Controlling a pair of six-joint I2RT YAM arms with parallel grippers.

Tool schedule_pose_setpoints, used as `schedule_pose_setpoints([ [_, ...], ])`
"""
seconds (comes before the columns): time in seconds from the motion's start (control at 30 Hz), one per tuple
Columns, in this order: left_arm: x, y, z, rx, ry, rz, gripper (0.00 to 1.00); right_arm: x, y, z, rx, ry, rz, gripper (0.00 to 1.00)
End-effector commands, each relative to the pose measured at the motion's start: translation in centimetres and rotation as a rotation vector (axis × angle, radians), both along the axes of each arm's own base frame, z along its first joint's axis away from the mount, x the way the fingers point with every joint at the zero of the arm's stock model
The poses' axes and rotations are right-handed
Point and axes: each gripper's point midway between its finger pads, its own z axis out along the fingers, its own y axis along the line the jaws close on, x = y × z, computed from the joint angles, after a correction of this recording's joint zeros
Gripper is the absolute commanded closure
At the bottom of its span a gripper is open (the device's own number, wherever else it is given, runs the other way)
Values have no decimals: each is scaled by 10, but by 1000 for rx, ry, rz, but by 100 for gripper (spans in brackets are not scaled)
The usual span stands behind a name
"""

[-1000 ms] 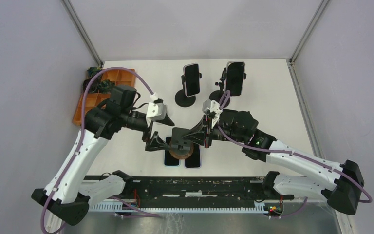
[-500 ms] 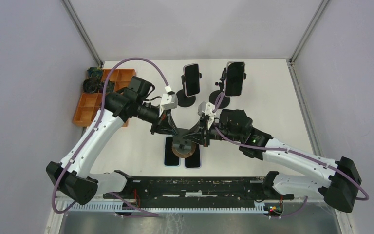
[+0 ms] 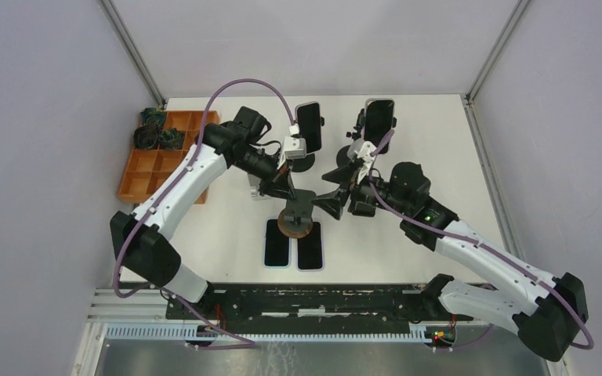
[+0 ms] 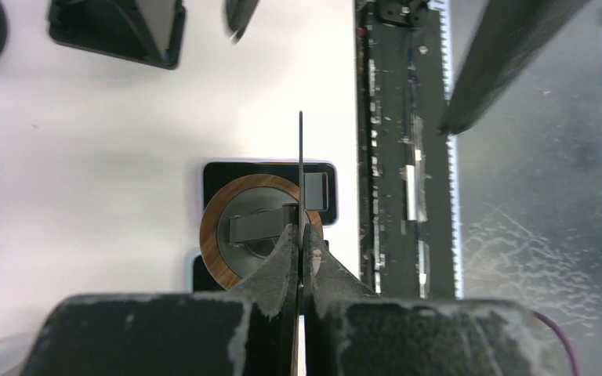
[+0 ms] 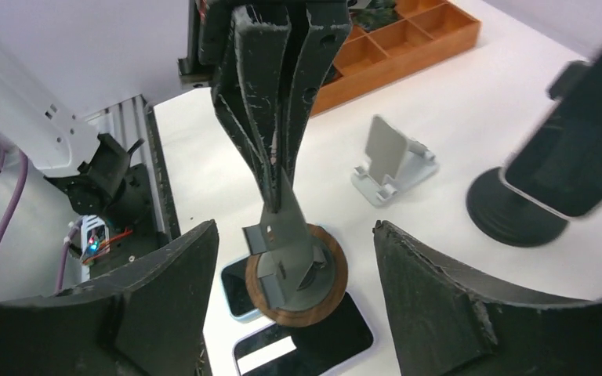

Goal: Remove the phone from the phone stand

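The worktop [image 3: 439, 149] holds one orange tray [image 3: 145, 168], four phones, four stands. Two phones [image 3: 308, 128] [image 3: 378, 125] ride black stands [image 3: 299, 161] at 12 o'clock. Two flat phones [image 3: 277, 252] [image 3: 310, 255] lie at 6 o'clock under the wood-based stand [image 3: 295, 224], which the left fingers [image 4: 278, 266] pinch. The right fingers [image 5: 165, 298] gape. Only the top view shows all four.
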Motion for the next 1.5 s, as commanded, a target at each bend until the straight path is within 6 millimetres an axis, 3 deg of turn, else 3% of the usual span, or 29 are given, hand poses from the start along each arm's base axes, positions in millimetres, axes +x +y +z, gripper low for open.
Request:
schedule_pose_setpoints([
  [0.0,39,-16,9,-43,-172,-28,98,6,-28,7,18,30,-99,20],
  [0.37,84,-32,-33,-4,-208,-85,98,20,-105,-56,-6,141,-437,8],
  [0.63,118,-34,-55,-17,-222,-70,98,24,-128,-94,-57,226,-512,4],
  [1.0,144,-23,-79,-29,-207,-38,97,42,-161,-119,-77,287,-608,2],
  [1.13,145,-19,-73,-51,-174,-17,64,52,-171,-130,-70,286,-634,2],
  [1.2,142,-17,-65,-47,-181,-7,53,58,-178,-137,-80,291,-653,2],
  [1.27,137,-13,-55,-40,-210,-2,33,62,-180,-143,-76,298,-640,2],
  [1.3,134,-11,-51,-39,-217,4,14,64,-180,-144,-75,298,-632,2],
  [1.33,131,-9,-44,-41,-229,9,2,65,-179,-147,-80,299,-620,2],
  [1.47,107,0,-14,-61,-266,14,0,76,-173,-148,-85,275,-565,2],
])
